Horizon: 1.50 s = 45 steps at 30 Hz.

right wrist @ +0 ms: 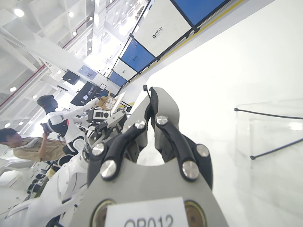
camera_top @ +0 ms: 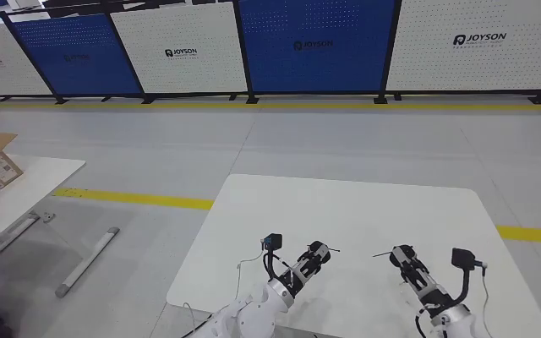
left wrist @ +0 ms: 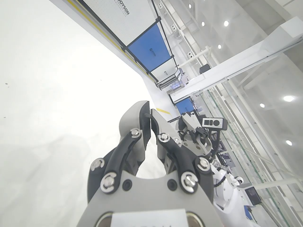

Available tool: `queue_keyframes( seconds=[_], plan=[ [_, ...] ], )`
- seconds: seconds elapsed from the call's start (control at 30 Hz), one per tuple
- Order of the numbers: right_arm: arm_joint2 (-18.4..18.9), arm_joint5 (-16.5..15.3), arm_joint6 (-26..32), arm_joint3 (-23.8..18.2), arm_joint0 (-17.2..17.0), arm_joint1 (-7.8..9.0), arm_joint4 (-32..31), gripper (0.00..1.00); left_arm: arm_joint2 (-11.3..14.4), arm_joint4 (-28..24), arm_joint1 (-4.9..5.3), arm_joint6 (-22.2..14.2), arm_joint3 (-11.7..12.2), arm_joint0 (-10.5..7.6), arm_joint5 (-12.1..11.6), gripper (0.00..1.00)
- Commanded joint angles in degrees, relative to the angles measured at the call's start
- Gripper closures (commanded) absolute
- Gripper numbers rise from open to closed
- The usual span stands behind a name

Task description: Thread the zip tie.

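White tabletop, both arms low over its near edge. A clear tray lies flat on it, with two spare ties in it, apart from each other. Right claw is clamped on a zip tie: the strap is pinched between the pads and the square head end sticks out past the fingertips, toward the other arm. Left claw is likewise closed, pinching a thin black strip, with a short stub past its tips. Cannot tell whether that strip is the same tie's tail or a second tie. From the top view the two claws face each other, near but apart, with a gap between the black ends. Handling, as a judgement: the tie is very light thin plastic, springy rather than limp, with a slick surface. It will likely flex and twist off line if gripped far from its end. Best hold is close behind the head on one side and close behind the tail tip on the other, leaving a short stiff length free to aim at the slot.
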Motion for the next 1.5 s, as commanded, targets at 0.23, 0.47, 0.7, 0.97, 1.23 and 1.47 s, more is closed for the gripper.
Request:
queue_keyframes(
  seconds=[0.23, 0.47, 0.7, 0.97, 1.23, 1.47],
  plan=[
    [-3.59, -3.22, 1.53, 5.15, 5.69, -1.55, 1.31, 1.0, 0.0, 0.0, 0.0, 0.0, 0.0, 0.0, 0.0, 1.0],
    [-4.29, -7.18, 0.1, 4.69, 4.92, -1.91, 0.92, 1.0, 0.0, 0.0, 0.0, 0.0, 0.0, 0.0, 0.0, 1.0],
    [-7.88, -10.55, -5.64, 6.11, 4.92, -3.54, -1.14, 1.0, 0.0, 0.0, 0.0, 0.0, 0.0, 0.0, 0.0, 1.0],
    [-8.0, -10.34, -9.83, 7.67, 4.07, -4.09, -1.47, 1.0, 0.0, 0.0, 0.0, 0.0, 0.0, 0.0, 0.0, 1.0],
    [-7.4, -6.11, -8.57, 6.93, 4.46, -4.32, -2.0, 1.0, 0.0, 0.0, 0.0, 0.0, 0.0, 0.0, 0.0, 1.0],
    [-7.83, 2.51, -2.98, 4.99, 6.12, -5.09, -2.78, 1.0, 0.0, 0.0, 0.0, 0.0, 0.0, 0.0, 0.0, 1.0]
  ],
)
